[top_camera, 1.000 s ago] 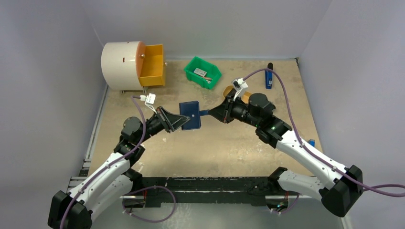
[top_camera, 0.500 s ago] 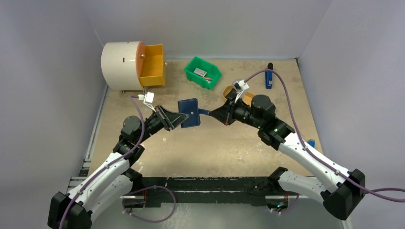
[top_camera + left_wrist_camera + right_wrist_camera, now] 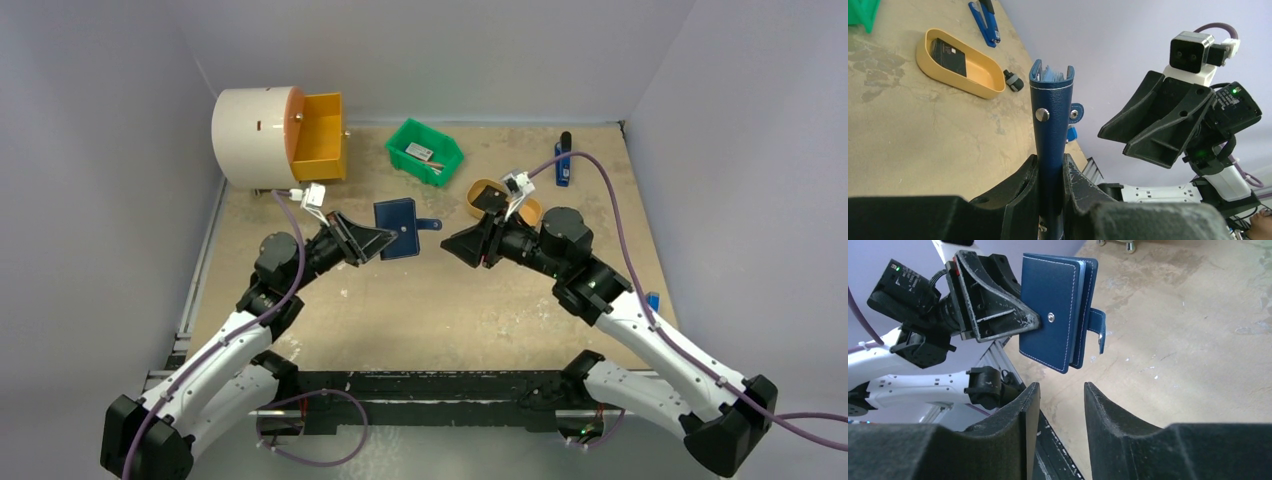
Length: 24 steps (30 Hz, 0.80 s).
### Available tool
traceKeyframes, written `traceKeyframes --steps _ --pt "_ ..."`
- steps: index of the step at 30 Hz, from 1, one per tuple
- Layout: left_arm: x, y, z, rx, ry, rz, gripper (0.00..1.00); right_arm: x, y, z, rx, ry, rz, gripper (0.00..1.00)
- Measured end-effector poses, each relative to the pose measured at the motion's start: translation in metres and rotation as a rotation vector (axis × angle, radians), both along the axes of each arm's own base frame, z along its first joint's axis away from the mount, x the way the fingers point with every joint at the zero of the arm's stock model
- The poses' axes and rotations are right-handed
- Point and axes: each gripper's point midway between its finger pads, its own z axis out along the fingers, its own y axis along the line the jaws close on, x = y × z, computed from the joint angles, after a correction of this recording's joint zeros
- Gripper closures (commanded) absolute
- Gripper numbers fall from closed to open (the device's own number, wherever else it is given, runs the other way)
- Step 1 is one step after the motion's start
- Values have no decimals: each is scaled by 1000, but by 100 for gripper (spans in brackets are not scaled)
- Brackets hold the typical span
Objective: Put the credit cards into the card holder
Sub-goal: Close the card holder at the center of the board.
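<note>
Hold card holder [image 3: 1050, 105] steady in pinching left pincer [image 3: 1050, 162]; draw spread right pincer [image 3: 1060, 387] back from holder's strap

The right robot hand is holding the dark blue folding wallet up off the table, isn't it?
No, the left gripper holds the navy-blue folding card holder up off the table; the right gripper is open and empty. The right wrist view shows it.
</note>
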Motion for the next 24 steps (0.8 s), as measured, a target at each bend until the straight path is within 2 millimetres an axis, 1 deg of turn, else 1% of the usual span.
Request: traceKeyframes --steps 3,10,16,24 --pt "-1 -1 -2 13 0 -8 100 5 -2 -1 7 35 -20 58" --pt "-5 -1 -1 17 -6 -23 100 29 1 -7 1 110 -64 59" --pt "-9 0 4 9 -23 -29 100 33 5 -13 -5 137 -61 65" --pt "-11 1 8 3 -35 -33 100 31 7 -9 13 143 -46 69"
